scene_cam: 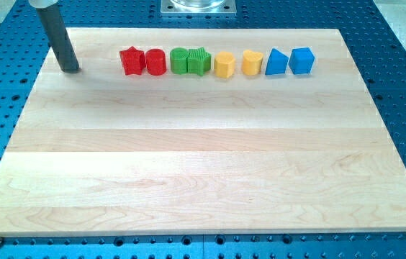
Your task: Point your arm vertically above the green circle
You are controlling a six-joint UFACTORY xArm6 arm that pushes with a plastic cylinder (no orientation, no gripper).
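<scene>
My rod leans slightly, my tip [71, 70] on board [188, 165], view's top left. No hand, just rod, holds nothing. Green circle [179, 61] in block row, well right of tip, touching green star [199, 62].

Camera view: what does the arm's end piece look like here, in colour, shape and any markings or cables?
A plain, straight, dark grey rod, round in section, smooth and matte. Its top runs out of the view's top edge, with a lighter grey highlight there. My tip ends blunt and flat. No cables, labels, markings or pincer show.
</scene>
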